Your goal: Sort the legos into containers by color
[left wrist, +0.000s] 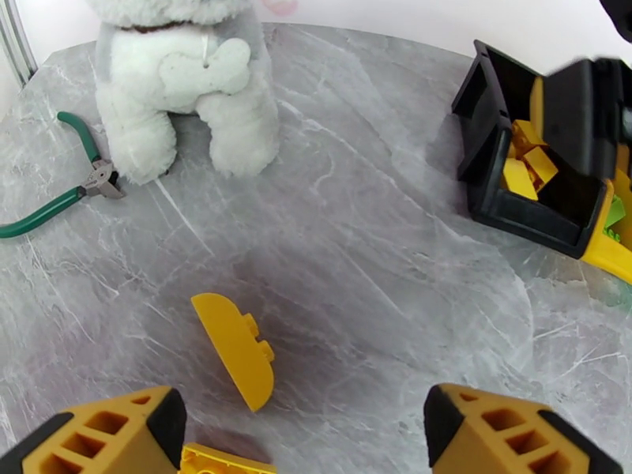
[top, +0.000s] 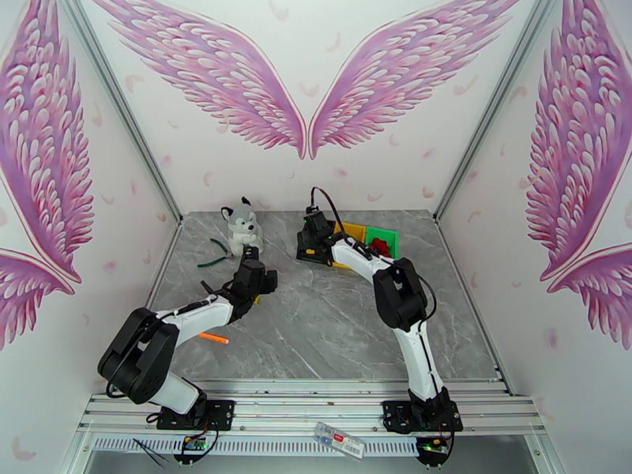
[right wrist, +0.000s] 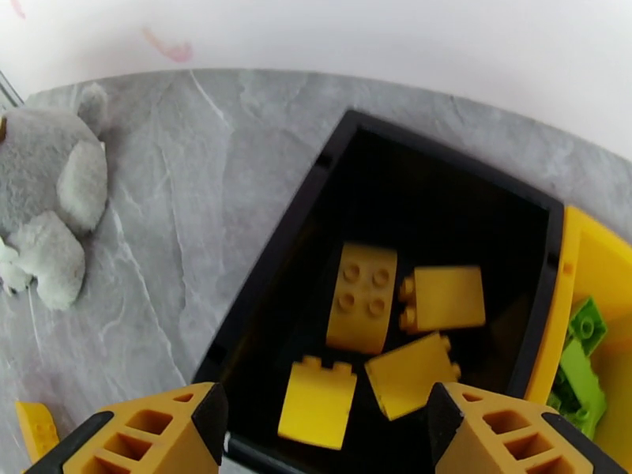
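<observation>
Four yellow legos [right wrist: 363, 298] | inside black bin [right wrist: 296, 238] | beneath right gripper [right wrist: 325, 420]

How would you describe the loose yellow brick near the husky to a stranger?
Find the plush husky at the back of the table. In front of it on the marble lies a yellow brick. Unlike the boxy blocks in the black bin, it is half-round.

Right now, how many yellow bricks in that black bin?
4 bricks in the black bin: one studs-up mid-bin, one right of it, two nearer the camera; others may be hidden.
</observation>
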